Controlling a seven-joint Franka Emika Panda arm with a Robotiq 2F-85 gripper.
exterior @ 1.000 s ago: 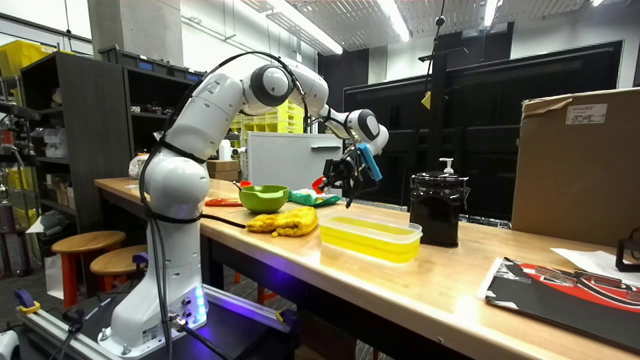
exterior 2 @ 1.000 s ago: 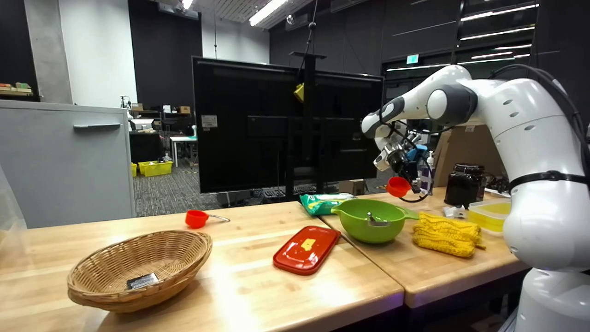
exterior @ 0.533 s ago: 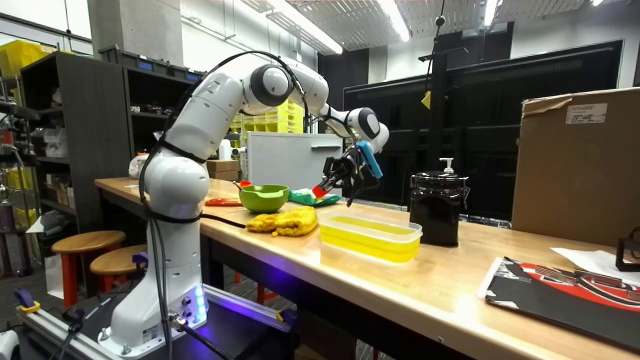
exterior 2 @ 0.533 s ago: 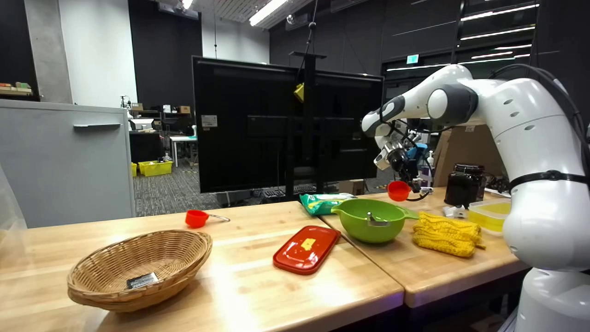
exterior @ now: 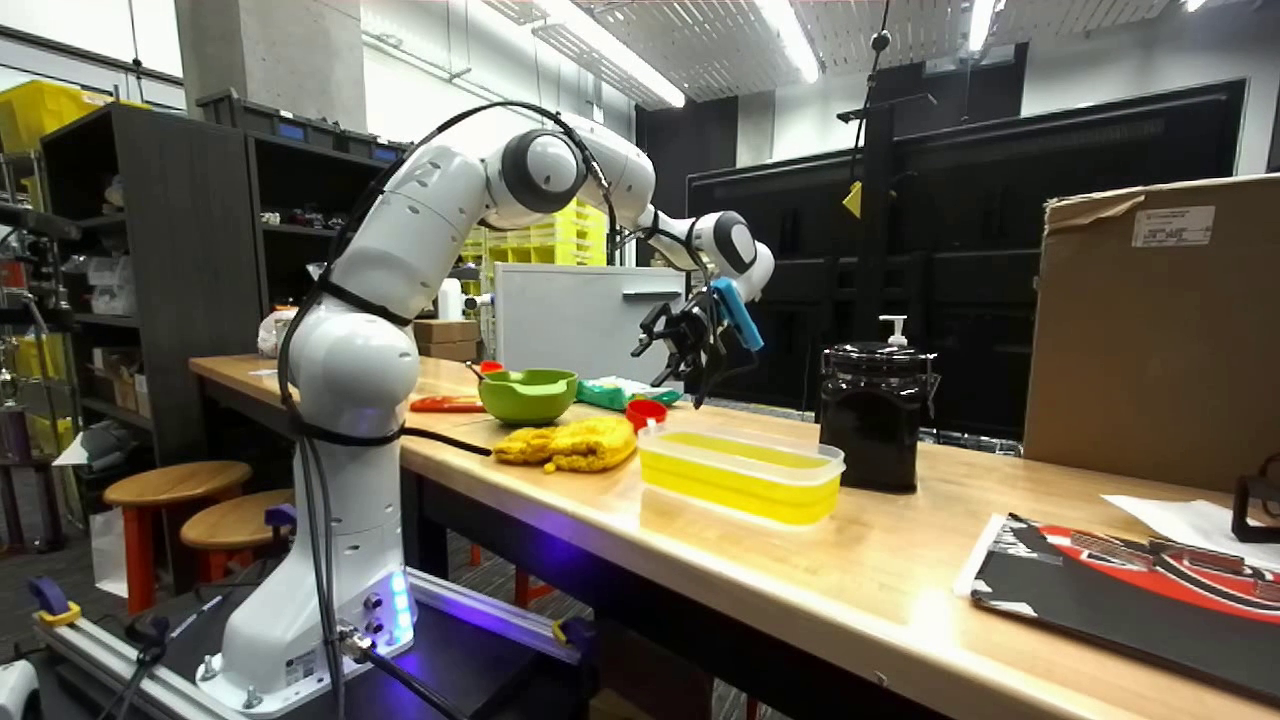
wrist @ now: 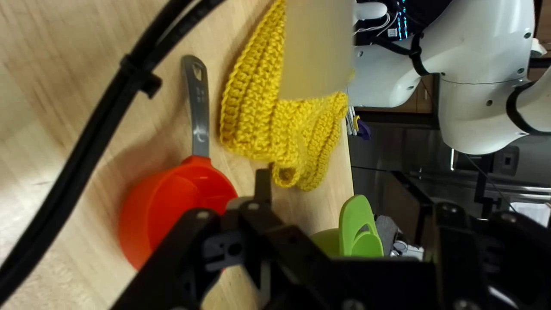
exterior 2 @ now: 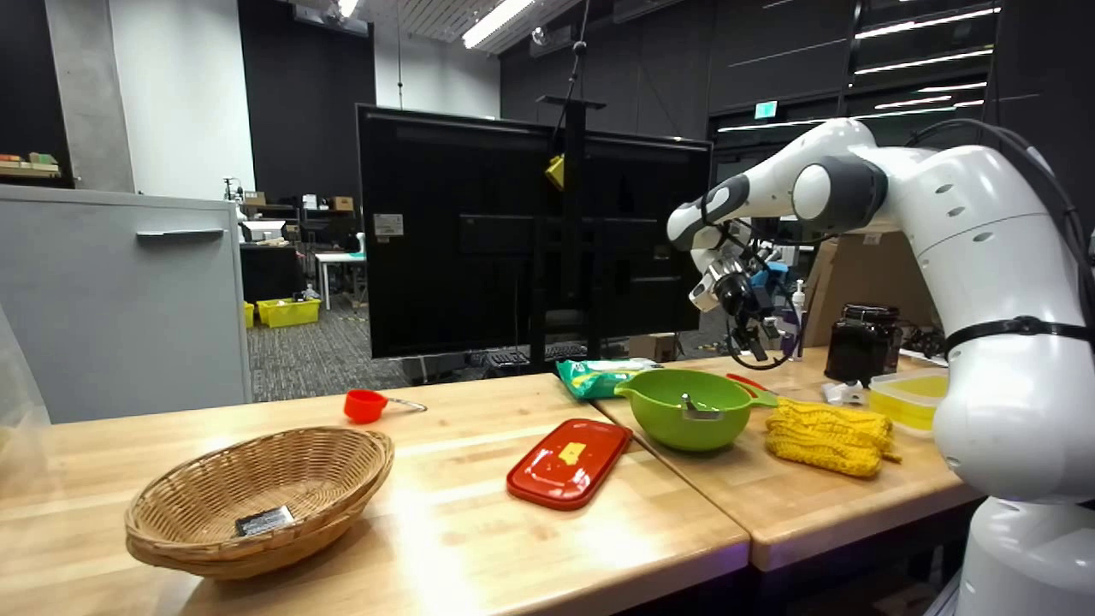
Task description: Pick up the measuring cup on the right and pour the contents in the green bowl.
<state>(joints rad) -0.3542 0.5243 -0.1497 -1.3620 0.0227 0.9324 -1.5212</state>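
The red measuring cup (exterior: 646, 413) with a grey metal handle is down at the table, between the yellow knit cloth and the clear tray. In the wrist view the measuring cup (wrist: 172, 206) shows its red inside; how far it leans I cannot tell. Above it, apart from it, my gripper (exterior: 649, 366) stands open, its fingers spread with nothing between them. In an exterior view the green bowl (exterior 2: 684, 428) hides most of the cup. Something metallic shows inside the bowl.
A yellow knit cloth (exterior: 580, 445) lies beside the bowl, near a clear yellow tray (exterior: 740, 478) and a black jar (exterior: 870, 420). Elsewhere are a green packet (exterior 2: 599, 376), a red lid (exterior 2: 569, 462), another red cup (exterior 2: 365, 406) and a wicker basket (exterior 2: 257, 496).
The fingers have spread and let go of the measuring cup, which hung tilted from the gripper and has dropped to the table. The arm has shifted only slightly.
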